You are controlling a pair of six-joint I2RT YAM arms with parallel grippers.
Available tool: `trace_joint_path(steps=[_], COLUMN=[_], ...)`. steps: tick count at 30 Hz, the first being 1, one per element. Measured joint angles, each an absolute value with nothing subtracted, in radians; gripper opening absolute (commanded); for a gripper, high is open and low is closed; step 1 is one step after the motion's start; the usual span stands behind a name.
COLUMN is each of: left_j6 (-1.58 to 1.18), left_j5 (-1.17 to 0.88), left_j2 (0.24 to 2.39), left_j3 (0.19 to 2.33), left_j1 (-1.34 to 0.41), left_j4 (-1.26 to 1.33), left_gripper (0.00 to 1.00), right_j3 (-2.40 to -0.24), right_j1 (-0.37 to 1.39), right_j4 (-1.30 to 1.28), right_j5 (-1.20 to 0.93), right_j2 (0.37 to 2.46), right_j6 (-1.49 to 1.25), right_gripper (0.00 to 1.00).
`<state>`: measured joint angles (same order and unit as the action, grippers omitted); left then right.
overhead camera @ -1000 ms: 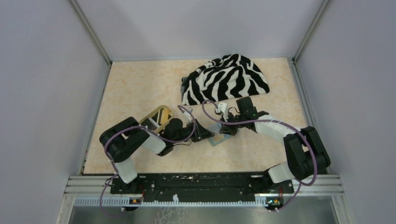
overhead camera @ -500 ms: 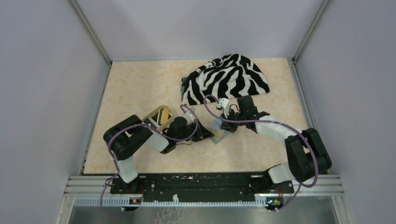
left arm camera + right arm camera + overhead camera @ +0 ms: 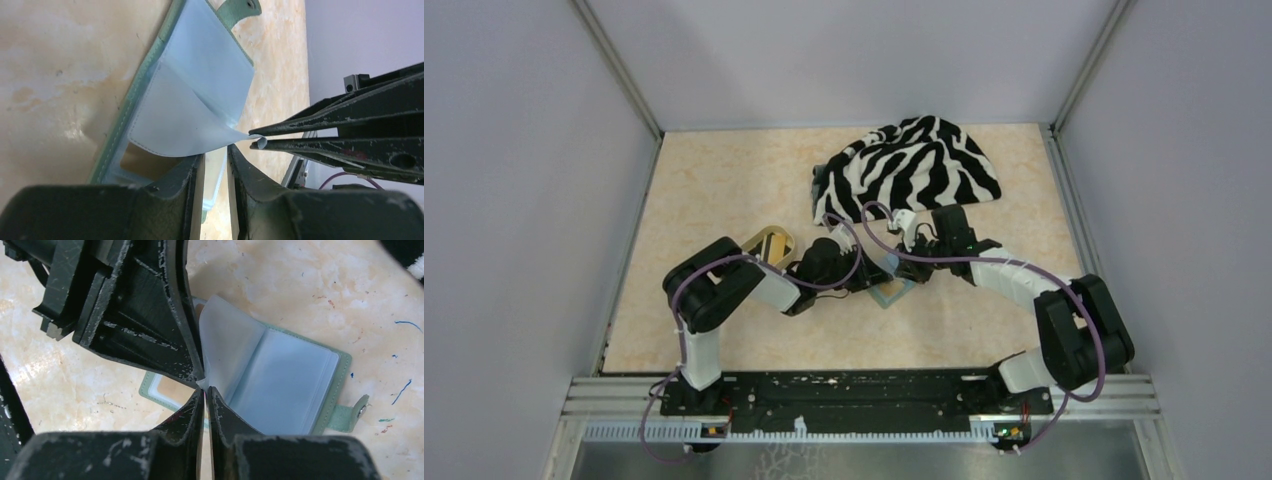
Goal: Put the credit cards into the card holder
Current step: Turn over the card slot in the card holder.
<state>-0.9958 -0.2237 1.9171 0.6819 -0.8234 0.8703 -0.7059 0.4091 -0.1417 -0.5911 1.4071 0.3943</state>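
Where the left arm stretches across the desk [image 3: 724, 190], a tan tray [image 3: 764, 243] peeks out beside its forearm, well behind the left tool [image 3: 215, 157]. That tool sits low over one end of the card holder [image 3: 300, 385], its fingers a narrow gap apart. Whether anything sits in that gap I cannot tell. The holder lies open and flat on the desk under both tools' tips, pale inside facing up, with its snap tab [image 3: 352, 415] on the side away from the left tool. An orange-tan patch [image 3: 172, 388] shows through one pocket beneath the left tool. The right tool [image 3: 206, 390] is pinched together on the corner of a clear sleeve [image 3: 225, 340], holding it raised off the page below. Beyond the right tool lies a zebra-striped cloth [image 3: 909, 170].
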Motion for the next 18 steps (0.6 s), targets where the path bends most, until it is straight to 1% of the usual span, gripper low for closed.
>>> trace_joint_path(steps=[2, 4, 5, 7, 13, 18], left_j6=[-0.989, -0.981, -0.974, -0.962, -0.912, -0.879], left_j5=[-0.224, -0.226, -0.229, -0.240, -0.284, -0.333], left_j2=[1.927, 1.937, 1.943, 1.955, 2.009, 2.058], left_j3=[0.697, 0.710, 0.718, 0.743, 0.858, 0.954], left_j1=[-0.819, -0.814, -0.810, -0.805, -0.801, -0.800], left_j4=[0.860, 0.851, 0.848, 0.839, 0.802, 0.757], left_gripper=[0.30, 0.30, 0.31, 0.31, 0.33, 0.37], right_j3=[-0.706, -0.706, -0.706, -0.707, -0.709, -0.760], right_j1=[0.408, 0.403, 0.397, 0.374, 0.274, 0.192], right_j4=[-0.142, -0.142, -0.142, -0.141, -0.119, -0.158], right_j5=[-0.591, -0.592, -0.593, -0.599, -0.634, -0.676], right_j2=[1.406, 1.398, 1.389, 1.367, 1.297, 1.289], right_j6=[0.387, 0.378, 0.372, 0.360, 0.317, 0.303], right_gripper=[0.26, 0.33, 0.37, 0.41, 0.42, 0.42])
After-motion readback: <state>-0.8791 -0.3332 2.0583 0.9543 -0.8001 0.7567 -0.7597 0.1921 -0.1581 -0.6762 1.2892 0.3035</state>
